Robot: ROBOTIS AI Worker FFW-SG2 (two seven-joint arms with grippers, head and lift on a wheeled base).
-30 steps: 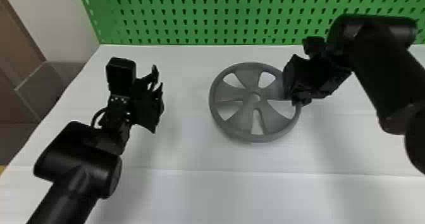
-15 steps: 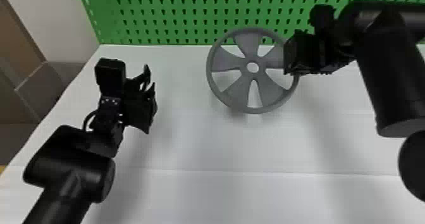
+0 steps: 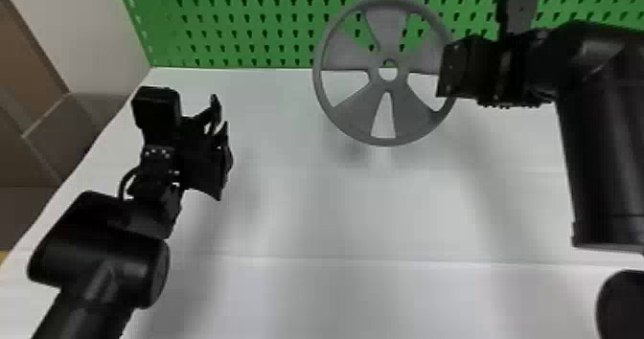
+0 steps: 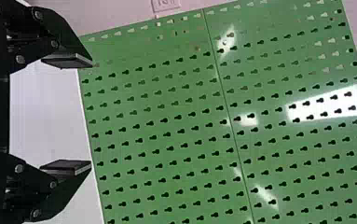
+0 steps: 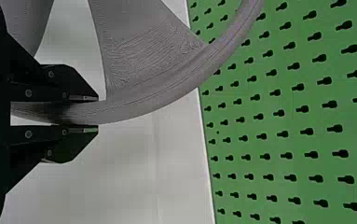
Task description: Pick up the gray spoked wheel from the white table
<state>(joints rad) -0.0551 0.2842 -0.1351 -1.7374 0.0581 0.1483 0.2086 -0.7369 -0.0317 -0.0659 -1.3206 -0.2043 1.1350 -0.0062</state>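
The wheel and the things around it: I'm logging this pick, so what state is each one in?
Wheel: gripped by its rim, up off the table.
Right tool: shut on the wheel's rim.
Left tool: open, fingers apart with nothing between them.
Table: flat, with shadows on it.
Pegboard: upright behind the table.

Green pegboard, keyhole slots in rows, stands along the far edge of the white tabletop. Faint crease runs across the tabletop; soft shadows on it. Head view, left side: pale wall next to the pegboard, brown panels beyond. Left wrist view: pegboard has a straight seam, bright glare patches, small plate past its edge.
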